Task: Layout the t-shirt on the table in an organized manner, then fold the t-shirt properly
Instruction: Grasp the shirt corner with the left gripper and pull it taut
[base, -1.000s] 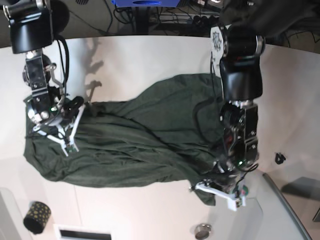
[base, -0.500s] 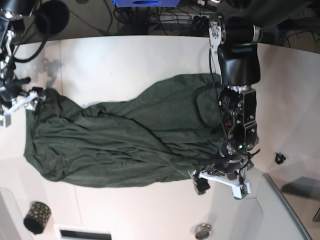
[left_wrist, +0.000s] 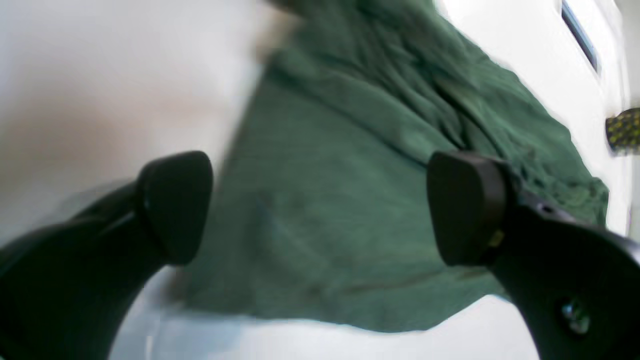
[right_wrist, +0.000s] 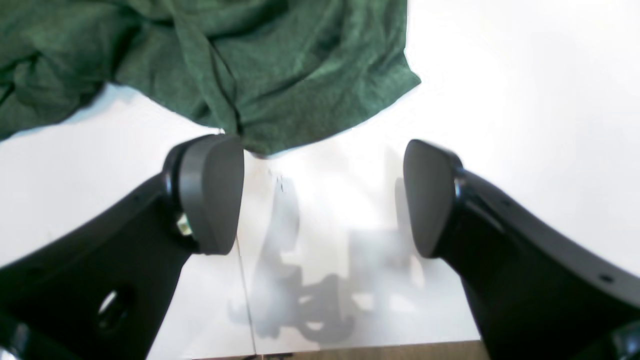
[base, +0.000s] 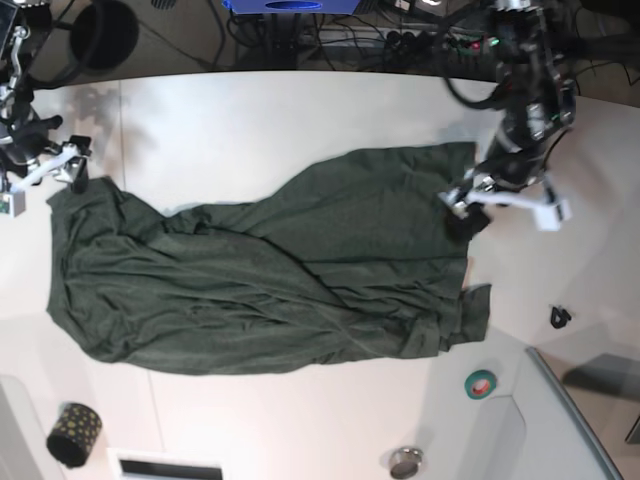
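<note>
**A:** So where's it at? I see the big plain dark green soft t-shirt (base: 270, 275) spread across the broad white smooth surface (base: 250, 120), mostly opened out but rumpled, with diagonal creases running through the middle and a bunched bit at the lower right corner near the green tape roll (base: 481, 383).

**B:** Yeah, it's lying loose, nobody's got hold of it. Left gripper (base: 505, 205) hangs above the shirt's right edge with its jaws spread wide and nothing between them. In the left wrist view the black pads (left_wrist: 175, 205) are well apart, with plain cloth under them.

**A:** And the other one?

**B:** Right gripper (base: 40, 180) is at the far left, just beside the shirt's upper corner. Jaws wide open, empty. The right wrist view shows that corner of the fabric just ahead of the pads, with bare surface between them.

**A:** How do you reckon it handles?

**B:** Light, floppy, no stiffness at all, so it'll drape and drag wrinkles along wherever you pull it. Not fragile, not really slippery on that top either. I'd pinch at the hem corners or shoulder seams, both sides at once, and tension it flat before folding. Grabbing mid-panel would likely just bunch it up more.
</note>
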